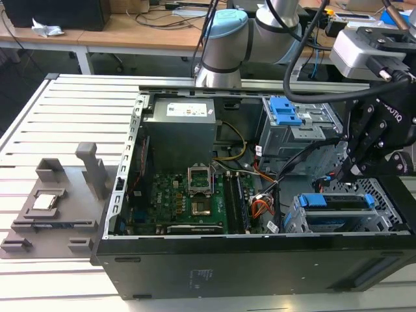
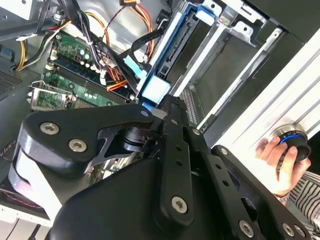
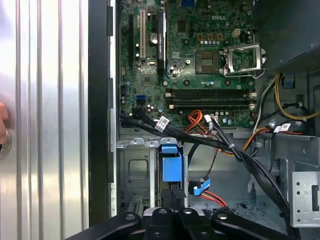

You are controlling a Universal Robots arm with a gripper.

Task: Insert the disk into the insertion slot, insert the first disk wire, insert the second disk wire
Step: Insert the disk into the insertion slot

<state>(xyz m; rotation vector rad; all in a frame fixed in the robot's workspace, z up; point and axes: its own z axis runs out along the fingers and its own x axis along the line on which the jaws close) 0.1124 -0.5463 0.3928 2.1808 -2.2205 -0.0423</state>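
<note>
The disk point(image 1: 313, 201), in its bright blue carrier, lies inside the insertion slot point(image 1: 294, 222), the low grey perforated cage at the exterior view's right end of the open computer case. My gripper point(image 1: 351, 174) hangs just above that cage. In the first wrist view the gripper point(image 3: 172, 197) is shut on nothing, above the disk point(image 3: 170, 165) in the insertion slot point(image 3: 132, 170). A loose blue wire plug point(image 3: 200, 187) on a red lead lies beside it. The second wrist view shows the gripper point(image 2: 167, 102) near the disk's blue tab point(image 2: 157, 90).
A taller grey cage point(image 1: 312, 127) with a blue latch point(image 1: 284, 110) stands behind the low cage. Black and orange cable bundles point(image 3: 220, 142) cross between the motherboard point(image 1: 195, 198) and the cages. A grey fixture point(image 1: 52, 201) sits on the slatted table. A person's hand point(image 2: 275, 165) holds a knob beside the case.
</note>
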